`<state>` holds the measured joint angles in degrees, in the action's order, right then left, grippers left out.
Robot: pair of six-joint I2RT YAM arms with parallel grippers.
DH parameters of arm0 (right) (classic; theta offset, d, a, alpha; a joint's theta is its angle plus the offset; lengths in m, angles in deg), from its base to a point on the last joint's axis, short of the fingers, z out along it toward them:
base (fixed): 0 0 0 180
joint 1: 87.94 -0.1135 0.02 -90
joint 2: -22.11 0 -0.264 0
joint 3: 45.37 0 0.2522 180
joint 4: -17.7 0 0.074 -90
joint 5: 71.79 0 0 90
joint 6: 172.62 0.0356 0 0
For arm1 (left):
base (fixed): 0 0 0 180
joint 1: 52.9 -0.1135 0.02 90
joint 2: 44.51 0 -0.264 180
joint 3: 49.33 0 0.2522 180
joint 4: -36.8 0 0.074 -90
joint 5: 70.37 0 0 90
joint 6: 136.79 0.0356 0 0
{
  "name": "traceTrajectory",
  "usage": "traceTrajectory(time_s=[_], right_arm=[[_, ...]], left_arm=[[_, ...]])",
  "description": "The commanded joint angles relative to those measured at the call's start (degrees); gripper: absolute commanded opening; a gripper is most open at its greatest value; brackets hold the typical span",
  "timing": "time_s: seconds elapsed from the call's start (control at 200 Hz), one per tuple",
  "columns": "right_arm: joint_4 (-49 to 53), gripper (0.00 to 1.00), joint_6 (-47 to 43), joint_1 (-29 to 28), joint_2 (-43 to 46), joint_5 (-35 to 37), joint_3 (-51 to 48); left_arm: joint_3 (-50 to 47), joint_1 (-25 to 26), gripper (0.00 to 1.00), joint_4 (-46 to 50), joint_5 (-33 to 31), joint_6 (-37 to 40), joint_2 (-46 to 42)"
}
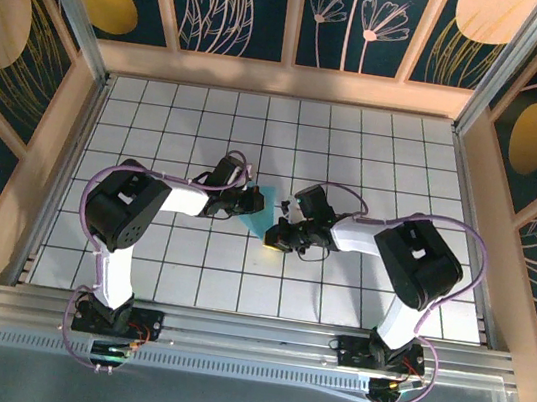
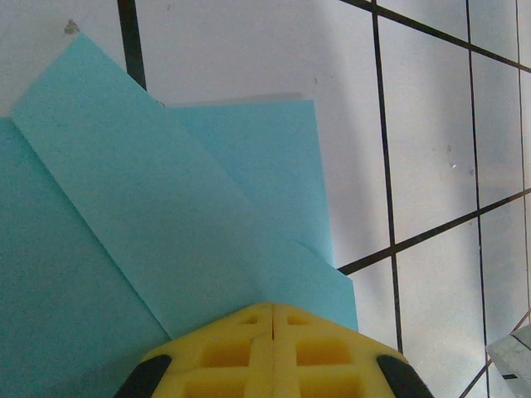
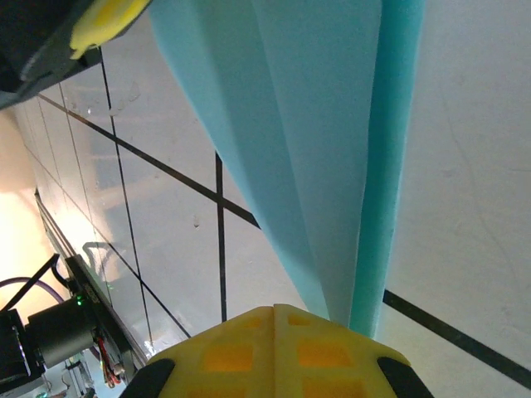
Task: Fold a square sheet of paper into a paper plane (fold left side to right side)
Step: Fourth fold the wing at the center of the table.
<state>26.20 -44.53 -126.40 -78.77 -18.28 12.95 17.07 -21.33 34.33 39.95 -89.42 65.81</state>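
Observation:
The light teal-blue paper (image 1: pixel 262 214) lies on the tiled floor between the two arms, folded into a narrowing, dart-like shape with overlapping flaps (image 2: pixel 166 207). My left gripper (image 1: pixel 247 202) rests on its left part, yellow fingers (image 2: pixel 241 348) closed together with the paper running under them. My right gripper (image 1: pixel 285 236) sits at the paper's narrow lower end. Its fingers (image 3: pixel 332 352) are also closed, and the tapering paper (image 3: pixel 315 141) passes beneath the right finger, not into the seam. One long edge of the paper stands up slightly as a darker strip (image 3: pixel 390 166).
White tiles with black grout lines (image 1: pixel 356 154) cover the floor. Wooden-framed patterned walls (image 1: pixel 295 23) enclose it on three sides. An aluminium rail (image 1: pixel 248 335) with both arm bases runs along the near edge. The left gripper's yellow tip (image 3: pixel 108 21) shows at top left.

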Motion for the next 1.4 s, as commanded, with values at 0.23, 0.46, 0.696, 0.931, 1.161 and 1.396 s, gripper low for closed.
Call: traceTrajectory(time_s=[0.23,0.46,0.696,0.931,1.161,1.396], right_arm=[[-0.3,0.0,0.0,1.3,-1.0,0.6,-1.8],[0.3,0.0,-0.4,2.2,-0.7,0.7,-4.2],[4.2,0.0,-2.4,2.4,-1.0,1.9,-5.6],[9.1,0.0,-5.3,2.4,2.4,2.5,-6.9],[12.7,0.0,-11.0,5.1,9.9,2.4,-4.1],[5.1,0.23,-13.9,10.3,11.8,1.3,-4.4]], left_arm=[[0.6,-0.2,0.0,4.9,-3.1,1.6,2.2],[1.4,-0.2,0.0,5.5,-3.8,2.0,2.9],[2.2,-0.2,0.0,6.3,-4.5,2.3,3.2],[2.4,-0.2,0.0,6.0,-4.1,2.2,3.4],[0.0,1.2,0.0,4.0,-2.6,-0.6,0.5],[-3.8,3.0,0.04,1.0,-2.1,-4.4,-4.8]])
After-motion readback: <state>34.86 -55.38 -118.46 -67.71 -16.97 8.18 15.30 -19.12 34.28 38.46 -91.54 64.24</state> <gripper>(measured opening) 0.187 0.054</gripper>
